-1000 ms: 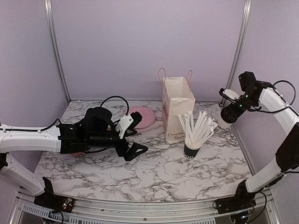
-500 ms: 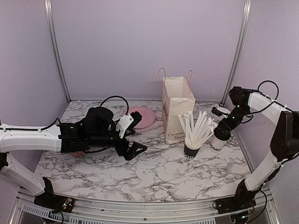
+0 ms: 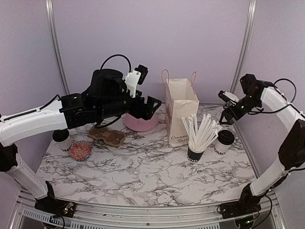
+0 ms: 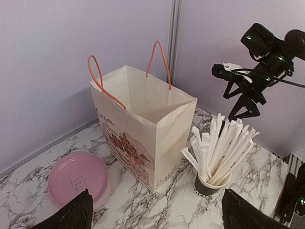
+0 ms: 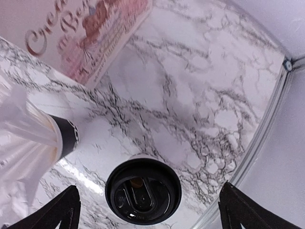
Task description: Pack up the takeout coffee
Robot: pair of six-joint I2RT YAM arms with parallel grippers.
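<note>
marble surface (image 3: pixel 157 176) carries everything. paper bag (image 3: pixel 181 110) stands upright at mid-back with its mouth open; what the left wrist view shows of the inside looks empty.

left arm (image 3: pixel 33 125) is raised over the left half, jaws spread wide, nothing in them.

right arm (image 3: pixel 281 107) hangs above the right-hand takeout cup (image 3: pixel 224 142). its jaws are wide open either side of the lid, not touching, gripping nothing.

that cup stands upright on the surface just right of the black straw cup (image 3: pixel 196 143), which sits between it and the bag. second takeout cup (image 3: pixel 62 141) is at far left, near a brown cup carrier (image 3: pixel 108 136).

my read: nothing packed yet, and we've just set the right-hand cup down and let go of it. next move: draw the open right jaws up and away from the cup, leaving it on the surface.

cups are white paper with dark lettering and a round black lid (image 5: pixel 143 191), which sits flat.
</note>
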